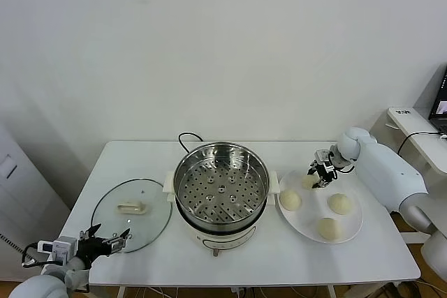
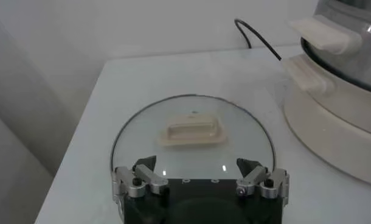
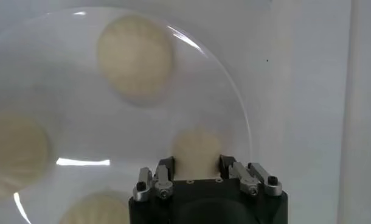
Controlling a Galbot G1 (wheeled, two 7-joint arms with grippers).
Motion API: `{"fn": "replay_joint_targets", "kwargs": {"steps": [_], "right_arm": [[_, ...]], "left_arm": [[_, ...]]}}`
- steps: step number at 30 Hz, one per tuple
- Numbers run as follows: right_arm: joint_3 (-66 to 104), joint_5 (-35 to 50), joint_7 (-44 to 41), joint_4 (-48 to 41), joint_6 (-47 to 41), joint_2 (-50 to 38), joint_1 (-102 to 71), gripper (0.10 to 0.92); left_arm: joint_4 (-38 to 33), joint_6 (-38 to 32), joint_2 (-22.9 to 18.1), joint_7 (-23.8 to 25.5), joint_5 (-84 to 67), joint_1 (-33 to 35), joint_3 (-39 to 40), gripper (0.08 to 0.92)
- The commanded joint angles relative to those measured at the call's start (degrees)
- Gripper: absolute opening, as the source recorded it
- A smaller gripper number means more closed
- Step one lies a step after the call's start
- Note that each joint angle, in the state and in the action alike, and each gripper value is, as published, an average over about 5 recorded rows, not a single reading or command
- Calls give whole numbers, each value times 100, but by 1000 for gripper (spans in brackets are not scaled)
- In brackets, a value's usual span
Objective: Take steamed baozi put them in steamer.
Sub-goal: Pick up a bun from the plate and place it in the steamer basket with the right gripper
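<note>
Four smooth, cream-white steamed baozi are being kept on a flat white round plate [image 1: 351, 232] near the table's right edge, just beside the large shiny stainless-steel steamer [image 1: 221, 190] at the table's [image 1: 279, 256] middle — a short carry for the right arm.

The bun nearest the far edge [image 1: 308, 181] is being straddled by the right pincer [image 1: 322, 174], its fingers [image 3: 166, 165] closed on either side of the dough [image 3: 196, 152]; they are already gripping it, but the bun is not yet lifted. The other three buns [image 1: 290, 200] [image 1: 340, 204] [image 1: 328, 228] are lying apart on the plate, leaving room for the fingers.

The steamer's perforated tray is being left bare and uncovered, since its round glass lid with a cream handle [image 1: 131, 213] is resting flat toward the left edge. The left pincer [image 1: 105, 244] is being held released at the near-left corner, at the lid's rim — apparently idle.
</note>
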Motion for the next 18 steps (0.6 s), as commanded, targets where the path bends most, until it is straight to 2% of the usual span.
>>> {"fn": "replay_joint_targets", "kwargs": {"steps": [1, 8, 18], "right_arm": [[-454, 521, -50, 595, -93, -353, 462, 458], [-1293, 1443, -432, 1436, 404, -636, 1923, 458], [-1681, 1722, -845, 1545, 1955, 379, 3170, 459]], "left_arm": [[-14, 15, -26, -10, 4, 28, -9, 823], [-36, 19, -23, -16, 23, 61, -25, 823], [-68, 31, -21, -37, 36, 67, -15, 823]]}}
